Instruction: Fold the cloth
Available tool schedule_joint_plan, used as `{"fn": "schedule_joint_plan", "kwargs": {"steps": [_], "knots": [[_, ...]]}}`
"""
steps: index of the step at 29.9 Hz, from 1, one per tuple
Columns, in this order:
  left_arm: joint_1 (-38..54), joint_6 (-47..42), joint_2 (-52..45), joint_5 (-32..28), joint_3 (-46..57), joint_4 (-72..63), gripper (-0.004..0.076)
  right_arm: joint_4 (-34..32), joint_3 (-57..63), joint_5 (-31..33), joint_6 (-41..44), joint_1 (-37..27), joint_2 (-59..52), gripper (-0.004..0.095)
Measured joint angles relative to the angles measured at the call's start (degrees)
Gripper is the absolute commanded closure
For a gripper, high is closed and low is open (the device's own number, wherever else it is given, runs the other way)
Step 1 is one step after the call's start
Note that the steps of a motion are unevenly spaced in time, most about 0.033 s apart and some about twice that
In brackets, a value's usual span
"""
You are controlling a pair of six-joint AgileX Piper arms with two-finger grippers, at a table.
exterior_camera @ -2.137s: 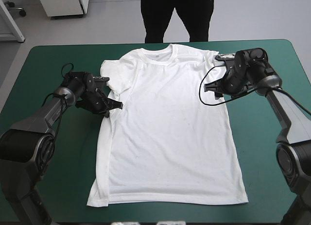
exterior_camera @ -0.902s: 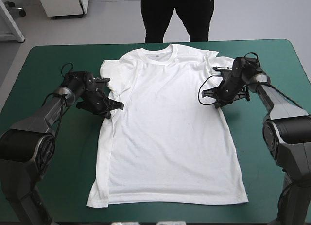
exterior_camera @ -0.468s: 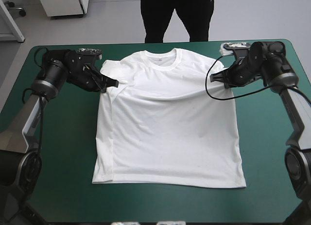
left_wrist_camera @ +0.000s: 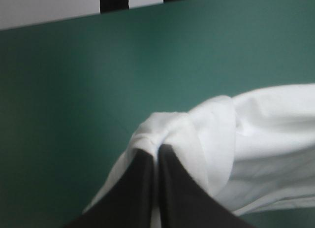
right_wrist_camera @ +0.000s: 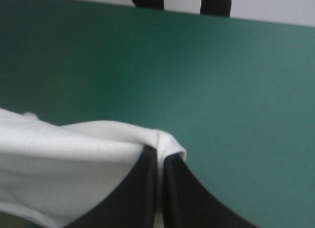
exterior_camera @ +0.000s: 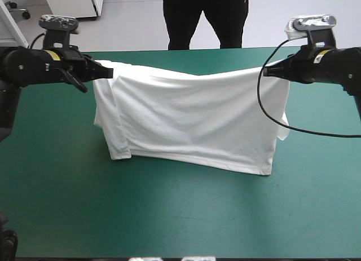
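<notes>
The white T-shirt (exterior_camera: 192, 117) hangs lifted between both arms above the teal-green table (exterior_camera: 180, 216), sagging in the middle, its lower hem near the cover. My left gripper (exterior_camera: 107, 73) is shut on the T-shirt at its left upper corner. My right gripper (exterior_camera: 266, 73) is shut on the T-shirt at its right upper corner. In the left wrist view the black fingers (left_wrist_camera: 142, 188) meet in an arch with bunched T-shirt cloth (left_wrist_camera: 197, 139) pinched at the tip. The right wrist view shows the same: fingers (right_wrist_camera: 147, 188) together, T-shirt fabric (right_wrist_camera: 69, 159) draped from their tip.
A sleeve (exterior_camera: 283, 128) dangles at the T-shirt's right side. Teal-green cover lies bare in front of the hanging T-shirt and along both side edges. The table's far edge (right_wrist_camera: 157, 14) runs beyond the grippers.
Both grippers have risen and drawn apart with the T-shirt, lifting it from lying flat on the table into a hanging sheet. Earlier they were low at the sleeves, with only the left one shut.
</notes>
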Motion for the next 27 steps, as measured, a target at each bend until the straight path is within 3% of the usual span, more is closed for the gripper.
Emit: {"fn": "schedule_joint_plan", "kwargs": {"steps": [10,18,22,27], "knots": [[0.0,0.0,-8.5,-3.1,-3.7,-0.3,0.0733,-0.1,-12.7,1.4,0.0,0.0,-3.5,0.0925],[0.0,0.0,-9.0,-7.5,-4.1,-0.4,0.0733,-0.2,-14.0,1.5,0.0,0.0,-2.3,0.0925],[0.0,0.0,-6.1,-13.0,-4.1,-0.3,0.0733,-1.4,-14.1,-0.9,0.0,0.0,0.8,0.0925],[0.0,0.1,-0.2,-24.9,-4.1,1.1,0.0733,-4.2,-14.1,-10.4,-1.2,0.0,6.7,0.0925]]}}
